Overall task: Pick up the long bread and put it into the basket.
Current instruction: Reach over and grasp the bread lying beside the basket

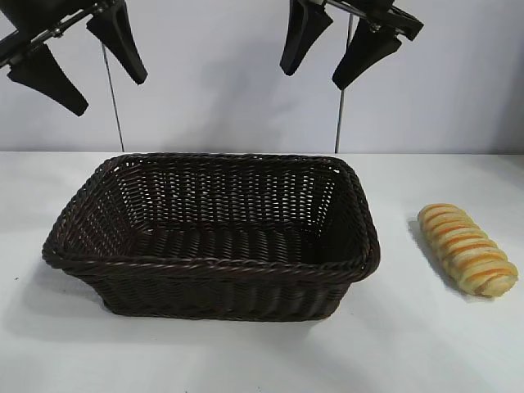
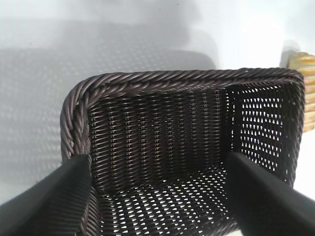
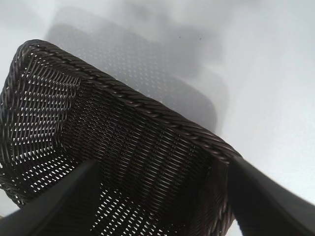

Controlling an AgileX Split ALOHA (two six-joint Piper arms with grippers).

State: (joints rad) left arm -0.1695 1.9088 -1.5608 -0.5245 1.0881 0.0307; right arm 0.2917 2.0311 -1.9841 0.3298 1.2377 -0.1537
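- Nearest to you, the bare white tabletop is running across the front of the exterior view.
- On it, the large rectangular dark brown woven wicker basket with its braided rim is sitting left of centre, and its inside is holding nothing.
- To the right of it, the long bread (a rounded golden-yellow loaf with orange-brown and pale cross stripes) is lying on the table, apart from the basket's right wall and angled so one end is pointing toward you.
- In the left wrist view you are looking down into the basket, and a striped edge of the loaf is showing just past its far corner.
- In the right wrist view the basket is filling the frame under that arm's dark fingers.
- Farther back, your left gripper is hanging high above the basket's left end, its two black fingers standing apart and holding nothing.
- Your right gripper is hanging high above the basket's right rear corner, fingers likewise spread and empty.
- Behind both, the plain pale wall is closing the scene.
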